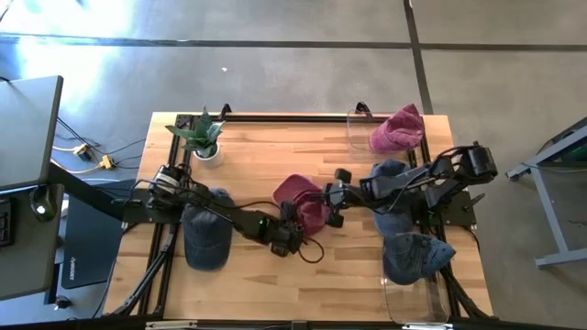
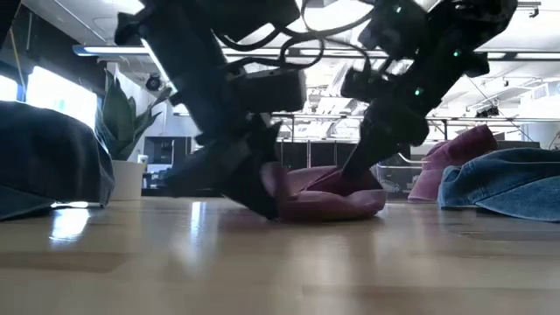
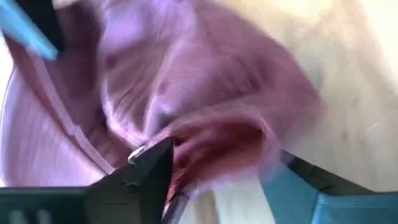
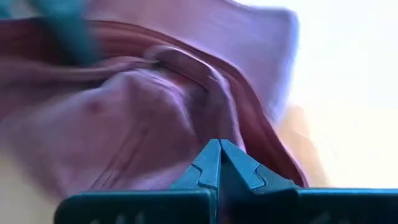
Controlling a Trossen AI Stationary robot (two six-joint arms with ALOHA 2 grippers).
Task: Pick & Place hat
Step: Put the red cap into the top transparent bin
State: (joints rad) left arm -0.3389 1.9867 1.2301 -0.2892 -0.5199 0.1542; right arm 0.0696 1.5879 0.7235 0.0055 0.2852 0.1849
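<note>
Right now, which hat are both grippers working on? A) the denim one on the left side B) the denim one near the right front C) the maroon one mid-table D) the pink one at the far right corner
C: in the high view the left gripper and the right gripper both meet at the maroon hat mid-table, and both wrist views are filled with its fabric.
</note>
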